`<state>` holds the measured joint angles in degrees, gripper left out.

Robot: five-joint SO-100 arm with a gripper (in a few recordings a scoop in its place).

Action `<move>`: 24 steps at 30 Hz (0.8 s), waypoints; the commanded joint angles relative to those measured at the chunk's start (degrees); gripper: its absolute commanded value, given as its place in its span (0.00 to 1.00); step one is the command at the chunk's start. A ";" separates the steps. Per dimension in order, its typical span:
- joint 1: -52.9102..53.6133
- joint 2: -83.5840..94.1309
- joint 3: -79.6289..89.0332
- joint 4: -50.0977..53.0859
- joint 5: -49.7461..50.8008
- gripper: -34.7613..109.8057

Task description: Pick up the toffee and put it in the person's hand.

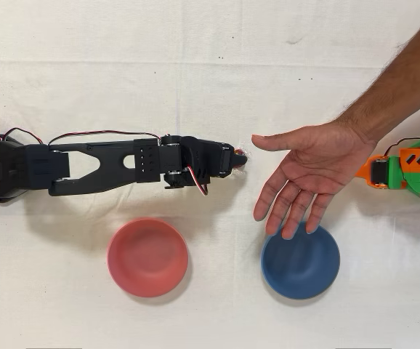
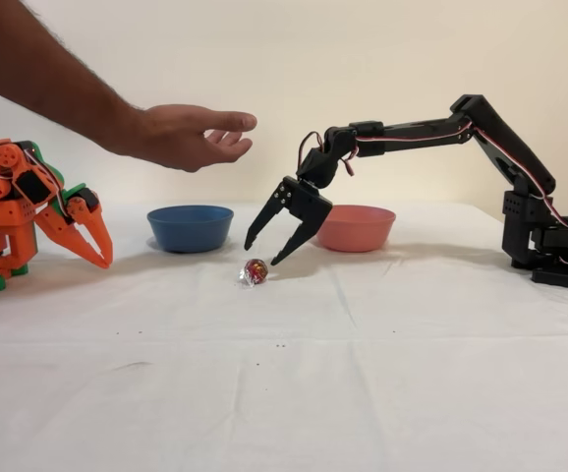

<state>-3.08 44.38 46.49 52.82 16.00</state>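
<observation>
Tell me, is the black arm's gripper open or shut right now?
Open. In the fixed view the gripper hangs with its two fingers spread apart above the toffee, which lies on the table, not yet grasped.

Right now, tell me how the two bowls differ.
Colour: the red bowl is salmon red, the blue bowl deep blue.
Cover: in the overhead view the hand has its fingertips over the blue bowl's rim; nothing overlaps the red bowl.
Place: in the fixed view the red bowl sits behind the open claw, the blue bowl under the hand.
Both are round, upright, empty and alike in size.
</observation>
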 commanded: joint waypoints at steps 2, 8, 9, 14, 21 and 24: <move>-0.09 1.85 -2.90 -0.09 1.49 0.38; 0.35 1.49 -1.76 1.32 2.90 0.39; 0.44 1.67 -1.05 0.88 3.16 0.39; 0.70 1.32 -0.62 -0.44 4.48 0.39; 0.79 -0.35 -1.41 -0.79 4.92 0.39; 0.70 -0.97 -1.41 -0.79 5.01 0.39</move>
<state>-2.20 41.13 46.85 52.38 20.30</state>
